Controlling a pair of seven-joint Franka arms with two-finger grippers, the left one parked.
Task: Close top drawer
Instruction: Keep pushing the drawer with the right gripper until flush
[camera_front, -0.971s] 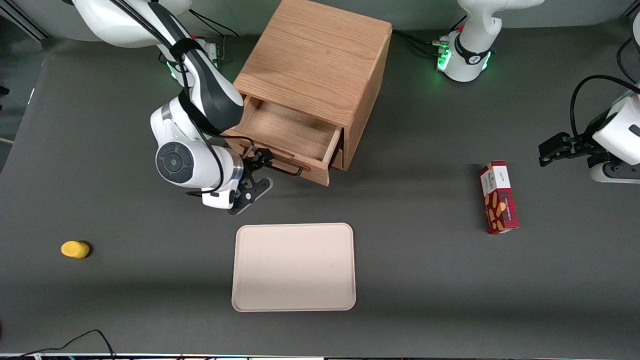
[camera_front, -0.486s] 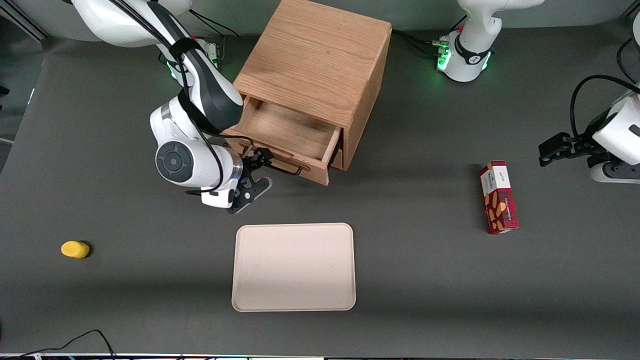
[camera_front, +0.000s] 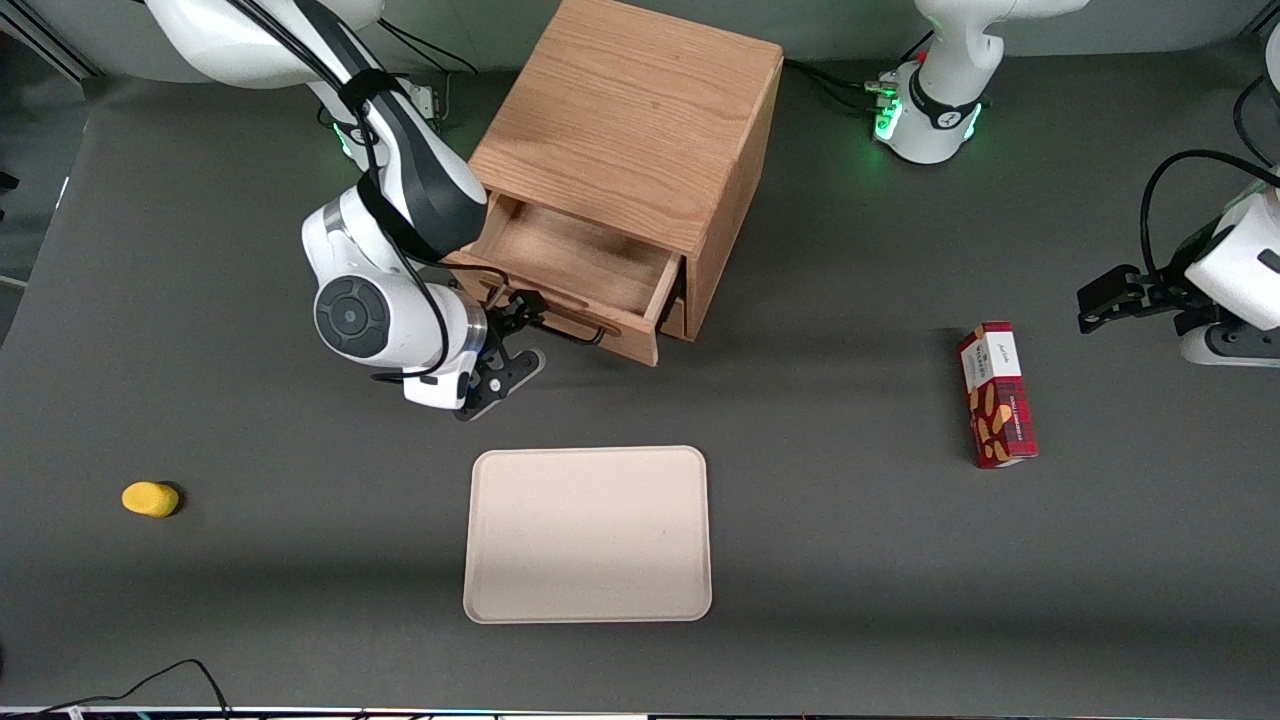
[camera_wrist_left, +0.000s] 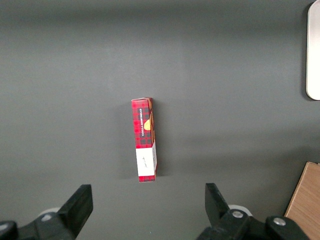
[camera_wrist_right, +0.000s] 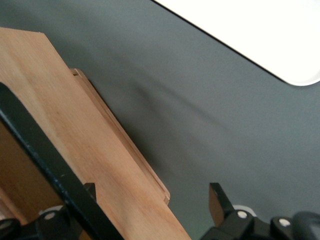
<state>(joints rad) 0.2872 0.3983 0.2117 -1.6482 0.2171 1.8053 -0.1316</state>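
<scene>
One top drawer (camera_front: 585, 265) open, hand (camera_front: 508, 340) at its front, push not finished.
Drawer sticks out of the wooden cabinet (camera_front: 640, 130) toward the front camera, empty inside, black wire handle (camera_front: 565, 335) on its front panel. Hand sits just in front of that panel near the handle's working-arm end; fingers spread apart in the right wrist view, holding nothing, with the handle bar (camera_wrist_right: 55, 175) crossing beside one finger (camera_wrist_right: 218, 202). Likely stiff solid wood, light, slides on runners; best pushed flat on the front panel, near the middle so it doesn't jam. Red snack box (camera_front: 996, 407) lies toward the parked arm's end of the tabletop (camera_front: 850, 560); its print is too small to read. Beige tray (camera_front: 588, 533) and a yellow object (camera_front: 150, 498) also there.
</scene>
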